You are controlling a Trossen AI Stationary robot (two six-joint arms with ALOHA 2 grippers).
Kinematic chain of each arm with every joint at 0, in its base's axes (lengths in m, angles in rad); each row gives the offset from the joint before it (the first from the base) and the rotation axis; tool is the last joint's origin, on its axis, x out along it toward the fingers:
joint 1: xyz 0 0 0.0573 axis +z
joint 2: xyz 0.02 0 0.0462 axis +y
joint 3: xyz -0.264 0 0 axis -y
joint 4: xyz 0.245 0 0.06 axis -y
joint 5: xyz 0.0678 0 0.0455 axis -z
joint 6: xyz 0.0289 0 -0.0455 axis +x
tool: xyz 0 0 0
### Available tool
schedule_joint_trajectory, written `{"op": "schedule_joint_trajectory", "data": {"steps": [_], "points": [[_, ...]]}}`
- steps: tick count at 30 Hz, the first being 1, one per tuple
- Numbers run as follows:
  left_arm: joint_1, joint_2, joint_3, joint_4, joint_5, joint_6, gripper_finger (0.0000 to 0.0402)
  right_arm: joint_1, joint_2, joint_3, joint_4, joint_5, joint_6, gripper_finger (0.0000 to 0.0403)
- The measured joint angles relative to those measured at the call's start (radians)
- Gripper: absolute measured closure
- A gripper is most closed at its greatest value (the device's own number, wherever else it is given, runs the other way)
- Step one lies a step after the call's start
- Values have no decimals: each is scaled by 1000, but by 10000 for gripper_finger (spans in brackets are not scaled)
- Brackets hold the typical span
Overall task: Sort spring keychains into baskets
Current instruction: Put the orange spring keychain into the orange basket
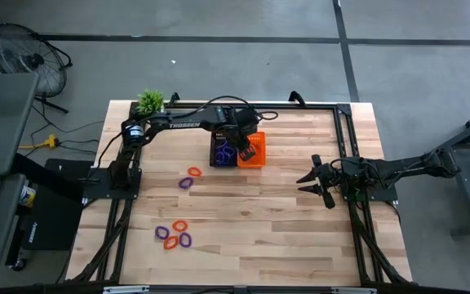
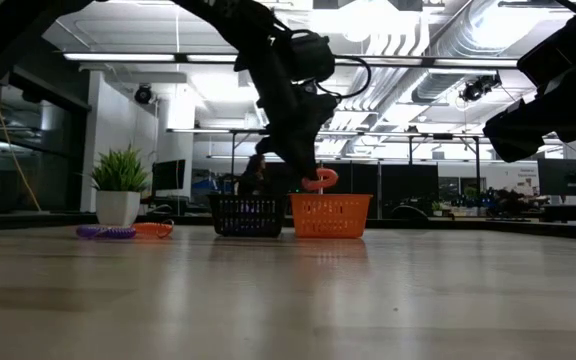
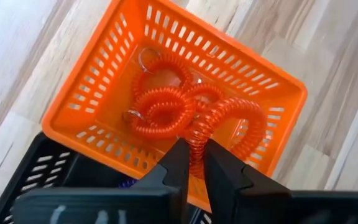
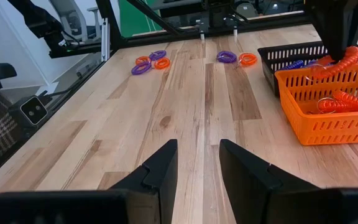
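My left gripper (image 3: 194, 148) hangs over the orange basket (image 3: 92, 87) and is shut on an orange-red spring keychain (image 3: 235, 115). In the low view that keychain (image 2: 321, 180) hangs just above the orange basket's rim (image 2: 330, 199). Several orange-red keychains (image 3: 160, 109) lie on the orange basket's floor. The black basket (image 1: 221, 152) stands against the orange basket (image 1: 253, 157) on its left and holds purple keychains (image 1: 225, 152). My right gripper (image 1: 310, 183) is open, high over the table's right side, far from the baskets. My left gripper pinches one side of the orange-red keychain's coil (image 3: 197, 144) between its two fingers, coming from above and pointing down. The loop is lifted clear and bulges out beyond the fingertips above the keychains in the orange basket.
Loose keychains lie on the table: an orange one (image 1: 194, 171) and a purple one (image 1: 186, 183) near the baskets, and a cluster of purple (image 1: 161, 233) and orange (image 1: 179, 225) nearer the front left. A green potted plant (image 1: 150, 101) stands at the far left corner.
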Motion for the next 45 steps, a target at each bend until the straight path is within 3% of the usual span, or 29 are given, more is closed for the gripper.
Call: {"op": "schedule_joint_trajectory", "data": {"steps": [11,16,25,28,38,45], "points": [[0,0,0,7,0,0,291,0,0,0,0,0,0,289],[0,-1,0,-5,2,0,287,0,0,0,0,0,0,289],[0,-75,-23,-184,2,8,287,0,0,0,0,0,0,289],[0,-119,-92,-246,2,7,287,0,0,0,0,0,0,289],[0,-321,-432,-216,17,-17,287,0,0,0,0,0,0,289],[0,-439,-634,-203,92,150,287,0,0,0,0,0,0,289]]}}
